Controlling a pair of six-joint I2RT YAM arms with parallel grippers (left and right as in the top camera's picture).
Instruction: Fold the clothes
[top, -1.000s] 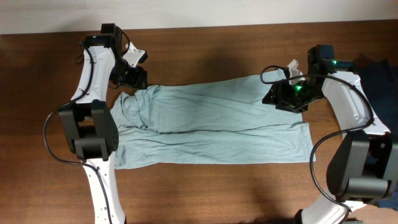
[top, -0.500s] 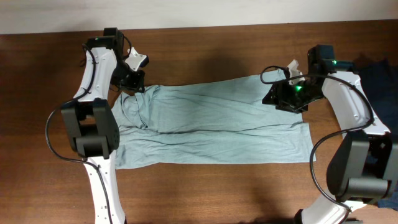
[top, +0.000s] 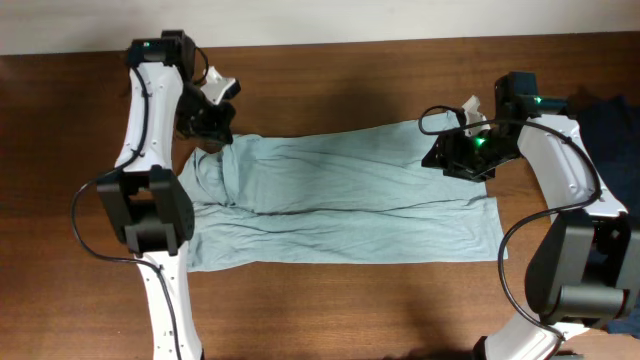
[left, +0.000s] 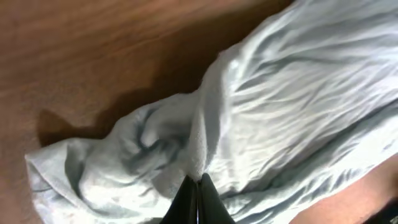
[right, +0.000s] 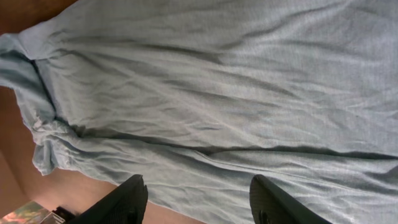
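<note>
text/labels/numbers: none readable in any view | T-shirt (top: 340, 200): plain fabric, no print or tag legible | table (top: 330, 300): wood grain only | green light (top: 478, 141), far right: no characters

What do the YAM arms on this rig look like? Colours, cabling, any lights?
The left arm and right arm match: white links between bulky black joint housings. Loose black cables loop alongside each arm. A green light glows at the right arm's wrist. The jaws are plain black with no markings visible.
</note>
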